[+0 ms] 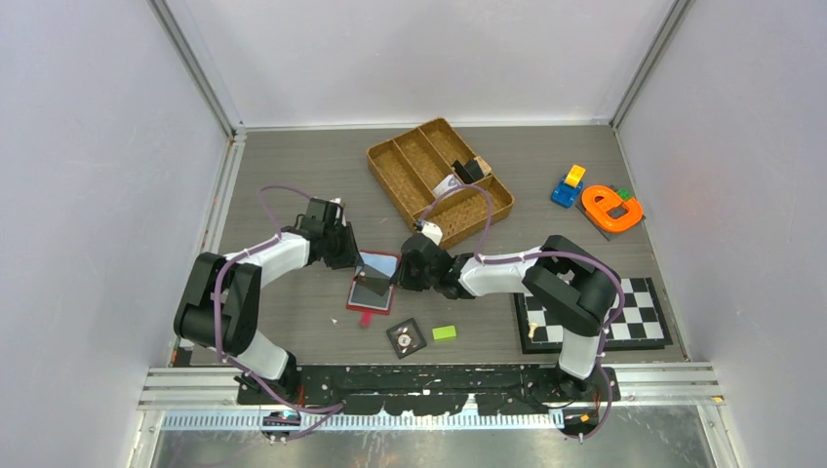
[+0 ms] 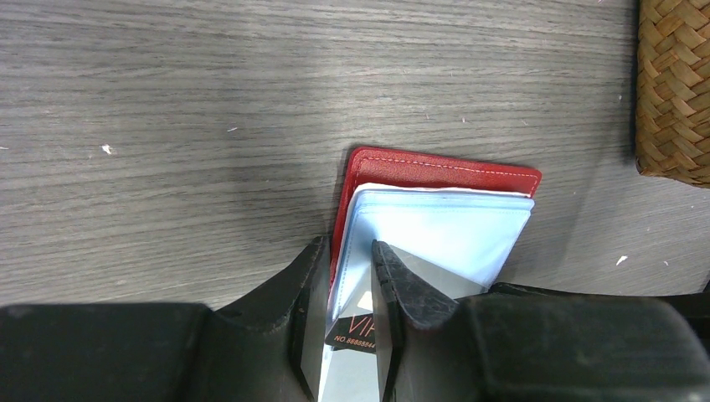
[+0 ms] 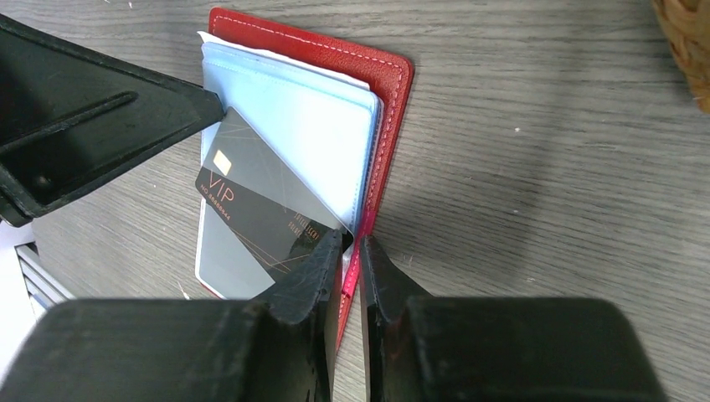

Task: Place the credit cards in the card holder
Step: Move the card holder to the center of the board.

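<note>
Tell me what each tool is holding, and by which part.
Left tool grips the card holder's light-blue inner leaf at its side edge, beside the dark VIP card. Right tool pinches the opposite red cover edge.

Inspector: Overhead view evenly lit from above, diffuse light. Soft, short shadows lie beneath both arms on the grey wood-grain tabletop (image 1: 293, 166). Walls bright, not blown out.

Clerk: Wrist views?

Inspector: Red leather-like folding wallet (image 2: 435, 172) sharp. Black fingers (image 3: 306, 285) of the right gripper (image 3: 350, 243), nearest the lens, soft-edged. Dim shadow on the tabletop beside the wallet. Pale sheen across the dark VIP-printed card (image 3: 243, 209).
</note>
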